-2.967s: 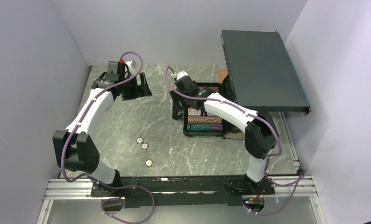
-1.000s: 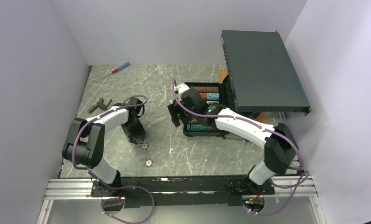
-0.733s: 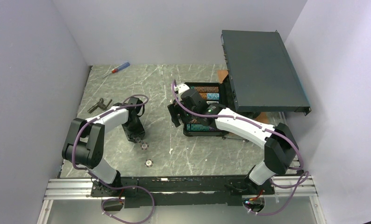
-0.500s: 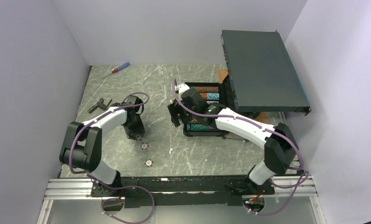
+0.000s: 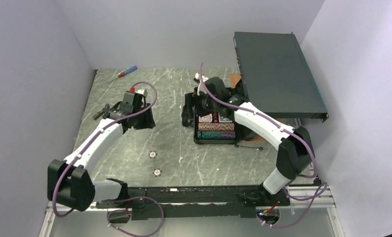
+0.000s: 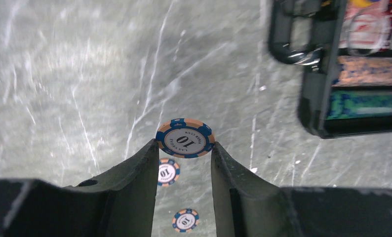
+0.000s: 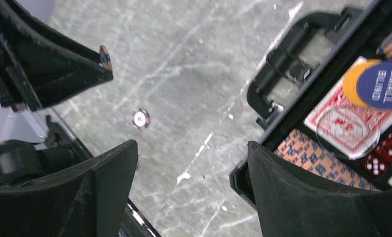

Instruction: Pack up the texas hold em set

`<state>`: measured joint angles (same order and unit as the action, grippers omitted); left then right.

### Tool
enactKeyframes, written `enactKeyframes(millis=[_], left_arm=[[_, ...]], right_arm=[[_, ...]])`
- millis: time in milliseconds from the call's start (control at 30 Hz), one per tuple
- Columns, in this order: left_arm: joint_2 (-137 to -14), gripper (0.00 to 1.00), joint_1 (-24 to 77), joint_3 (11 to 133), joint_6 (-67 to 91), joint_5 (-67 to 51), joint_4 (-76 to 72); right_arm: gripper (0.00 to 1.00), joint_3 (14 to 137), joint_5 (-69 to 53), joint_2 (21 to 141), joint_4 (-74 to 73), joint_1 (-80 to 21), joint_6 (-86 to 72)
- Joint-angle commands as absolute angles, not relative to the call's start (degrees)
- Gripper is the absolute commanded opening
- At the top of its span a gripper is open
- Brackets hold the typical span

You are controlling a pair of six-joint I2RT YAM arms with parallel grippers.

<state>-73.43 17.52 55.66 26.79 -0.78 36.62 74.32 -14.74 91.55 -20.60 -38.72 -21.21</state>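
So, nearest to me on the grey marbled table (image 5: 130,143), a loose chip (image 5: 157,172) and a second loose chip (image 5: 153,154) lie flat, at approx 6 o'clock from the L gripper (image 6: 184,144). That claw is pinched on one striped chip (image 6: 185,138), taken by the rim, its "10" face toward the wrist cam, lifted above the table.

I judge the chip light, stiff, hard and smooth, so it can slip or turn out if the pinch is weak. The rim across the full width is the right place to hold it, as it is now.

At 3 o'clock from it sits the open case (image 6: 316,98), a hard dark shell w/ black handle and chip rows inside. The R gripper (image 7: 191,147) hangs at the case's 9 o'clock edge, jaws wide, nothing btw them.

Inside I see a red deck (image 7: 332,98), a round blue "small blind" button (image 7: 381,84) and red dice (image 7: 379,165). The cards are probably thin and slippery.
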Motion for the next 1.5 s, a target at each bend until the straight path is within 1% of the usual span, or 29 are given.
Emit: enactKeyframes(millis=[0, 233, 333, 400, 533, 600, 700, 967, 1233, 1467], left_arm=[[-69.3, 0.38, 18.0, 61.8, 17.8, -4.1, 31.1], [-68.5, 0.38, 18.1, 68.1, 7.9, -6.3, 29.3], [-68.3, 0.37, 18.1, 68.8, 4.5, -8.1, 27.9], [-68.3, 0.35, 18.2, 68.8, 3.3, -10.4, 27.0], [-67.8, 0.34, 18.4, 67.2, 2.4, -14.7, 25.0], [-67.6, 0.34, 18.7, 66.4, 2.2, -15.1, 24.6], [-67.7, 0.34, 19.1, 65.3, 1.9, -16.2, 23.7], [-71.0, 0.34, 19.8, 66.2, 1.6, -18.8, 24.5], [-74.1, 0.33, 20.8, 67.3, 1.3, -19.3, 25.8], [-74.5, 0.32, 21.2, 67.3, 1.3, -19.1, 25.7]], right_arm=[[0.83, 84.2, -22.0, 94.7, -23.2, -36.6, -23.3], [0.82, 104.3, -22.5, 103.7, -33.8, -35.2, -22.9], [0.77, 112.5, -23.8, 108.1, -37.3, -34.9, -24.2], [0.77, 116.6, -24.5, 110.4, -38.1, -34.6, -25.1], [0.76, 123.2, -26.0, 115.0, -40.0, -34.6, -26.3], [0.71, 125.7, -27.2, 117.1, -41.3, -34.6, -26.6], [0.67, 125.7, -29.7, 118.1, -41.0, -34.6, -27.6], [0.66, 120.0, -31.4, 116.0, -38.2, -35.5, -27.5], [0.57, 119.4, -31.2, 116.5, -38.9, -37.4, -26.0], [0.47, 119.6, -31.6, 117.7, -39.6, -38.6, -25.7]])
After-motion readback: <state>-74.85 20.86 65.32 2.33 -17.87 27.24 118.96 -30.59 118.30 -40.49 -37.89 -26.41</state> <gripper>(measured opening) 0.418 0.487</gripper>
